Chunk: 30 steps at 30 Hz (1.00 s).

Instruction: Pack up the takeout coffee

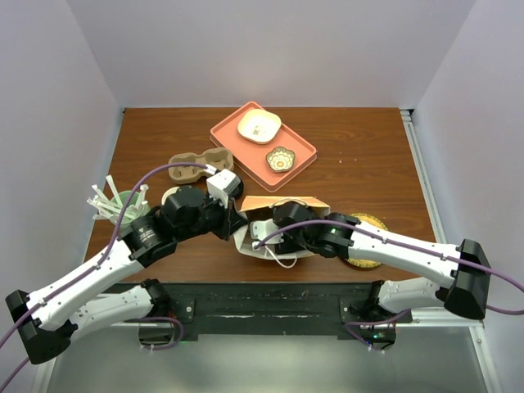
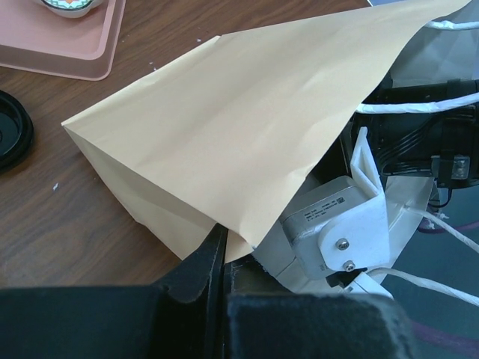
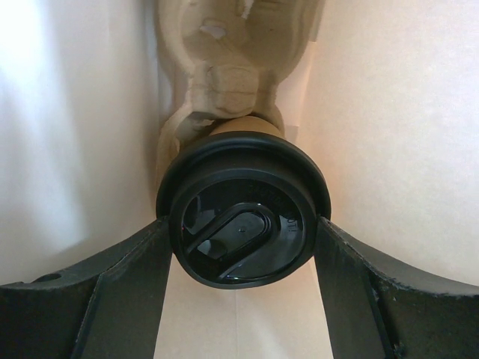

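Observation:
The takeout coffee [image 3: 243, 224], a brown cup under a black lid, is inside the paper bag [image 3: 389, 134]. Its base is at a moulded pulp carrier [image 3: 224, 60] deeper in. My right gripper [image 3: 241, 228] is shut on the coffee, one finger pressed to each side of the lid. The bag [image 2: 224, 127] stands upright on the table, mouth up. My left gripper [image 2: 219, 239] is shut on the bag's top rim at the left side. From above, the bag [image 1: 286, 202] hides the coffee and the right fingers, and the left gripper [image 1: 236, 223] sits at its left side.
A salmon tray [image 1: 237, 139] with two small bowls stands behind the bag. A pulp cup carrier [image 1: 196, 166] and a green cup of stirrers [image 1: 115, 205] are at the left. A gold disc [image 1: 368, 225] lies under the right arm. A loose black lid [image 2: 11, 134] lies left of the bag.

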### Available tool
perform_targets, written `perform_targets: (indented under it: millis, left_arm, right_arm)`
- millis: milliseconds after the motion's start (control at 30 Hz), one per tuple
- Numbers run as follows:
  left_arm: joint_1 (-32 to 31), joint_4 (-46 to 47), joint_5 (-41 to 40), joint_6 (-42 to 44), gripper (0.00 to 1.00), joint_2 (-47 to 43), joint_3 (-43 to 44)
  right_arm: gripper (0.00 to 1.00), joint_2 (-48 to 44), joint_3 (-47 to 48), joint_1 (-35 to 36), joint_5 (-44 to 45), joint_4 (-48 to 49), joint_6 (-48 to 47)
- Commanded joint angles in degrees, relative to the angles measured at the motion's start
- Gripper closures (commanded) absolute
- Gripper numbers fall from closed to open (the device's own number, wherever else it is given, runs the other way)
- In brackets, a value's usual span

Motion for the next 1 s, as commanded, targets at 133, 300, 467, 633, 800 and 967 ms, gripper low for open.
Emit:
perform_targets:
  millis: [133, 300, 467, 633, 800, 967]
  left_arm:
    - [-0.32, 1.25, 1.19, 0.31, 1.00, 0.74, 2.98]
    - [-0.32, 1.96, 1.63, 0.57, 1.00, 0.65, 2.81]
    - [-0.32, 2.48, 2.16, 0.92, 1.00, 0.65, 2.46]
    - [-0.32, 2.31, 2.78, 0.57, 1.00, 0.65, 2.98]
    - [-0.32, 2.22, 3.48, -0.31, 1.00, 0.74, 3.16]
    - [-0.32, 2.13, 4.18, -0.93, 1.00, 0.39, 2.72]
  right_arm:
    - [0.72, -0.93, 6.06, -0.46, -3.80, 1.46, -0.59]
    - [0.72, -1.10, 8.00, -0.46, -8.27, -0.99, 0.02]
    - [0.72, -0.84, 8.27, -0.55, -14.16, -5.48, 0.28]
    - [0.73, 0.83, 7.47, -0.46, -14.27, -6.89, -0.24]
    - [0.76, 1.88, 3.79, -0.46, -7.78, 0.20, -1.64]
    - [0.75, 2.58, 1.41, -0.55, -3.72, 6.19, -3.31]
